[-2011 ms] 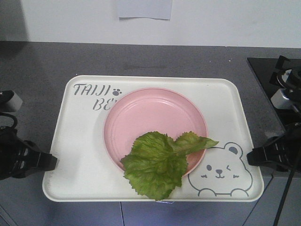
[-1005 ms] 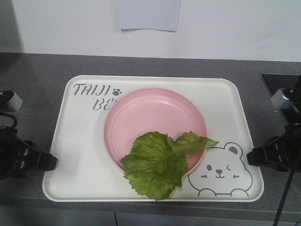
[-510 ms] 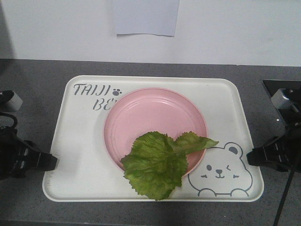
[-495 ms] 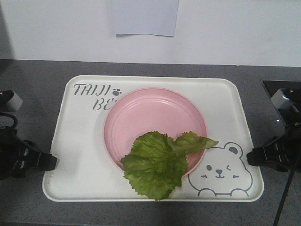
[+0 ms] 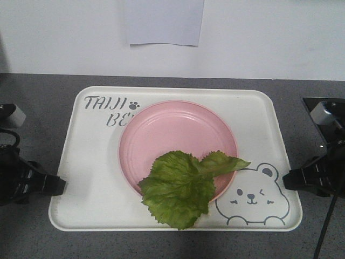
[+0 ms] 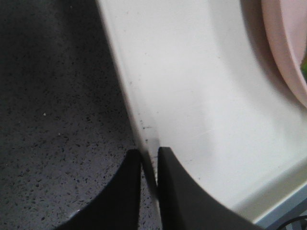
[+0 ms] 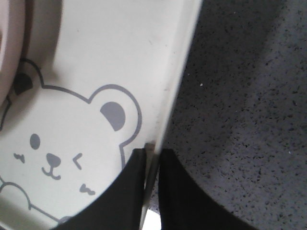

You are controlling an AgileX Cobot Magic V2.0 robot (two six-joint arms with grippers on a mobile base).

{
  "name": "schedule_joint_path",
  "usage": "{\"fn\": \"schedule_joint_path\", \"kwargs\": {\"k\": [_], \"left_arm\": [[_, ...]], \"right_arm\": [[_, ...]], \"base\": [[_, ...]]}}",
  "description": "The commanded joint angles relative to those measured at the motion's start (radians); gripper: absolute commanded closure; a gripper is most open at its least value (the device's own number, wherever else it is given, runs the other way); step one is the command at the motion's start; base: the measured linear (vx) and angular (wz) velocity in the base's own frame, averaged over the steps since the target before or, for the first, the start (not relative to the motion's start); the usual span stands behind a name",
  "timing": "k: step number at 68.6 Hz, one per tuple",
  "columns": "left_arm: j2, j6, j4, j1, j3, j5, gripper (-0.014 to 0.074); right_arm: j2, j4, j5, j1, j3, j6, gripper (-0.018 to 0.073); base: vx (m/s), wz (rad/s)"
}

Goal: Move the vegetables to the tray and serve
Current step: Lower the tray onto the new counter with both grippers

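Tray (image 5: 86, 162) rim pinched in all views.

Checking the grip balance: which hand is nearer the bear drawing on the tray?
The right hand. It is shut on the tray rim right beside the bear drawing. The left hand clamps the opposite rim, across the tray.

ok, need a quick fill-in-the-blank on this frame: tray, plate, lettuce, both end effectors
1. The lettuce leaf lies partly on the ____ plate.
2. The plate sits on the cream tray, printed with a winking ____.
3. The left end effector is closed on the tray's ____.
4. The right end effector grips the rim nearest the bear's ____.

Missing words: pink; bear; rim; ear
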Motion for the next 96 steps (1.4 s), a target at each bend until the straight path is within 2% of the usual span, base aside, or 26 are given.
{"fn": "schedule_joint_path", "kwargs": {"k": [1,96], "left_arm": [[-0.025,0.025,-0.091,-0.011,-0.03,-0.02,0.0602],[-0.025,0.025,-0.091,-0.011,-0.03,-0.018,0.0602]], "right_arm": [[-0.029,0.087,0.029,0.007,-0.027,-0.048,0.0565],[-0.029,0.087,0.029,0.007,-0.027,-0.048,0.0565]], "base": [[0.04,0.0],[0.01,0.0]]}}
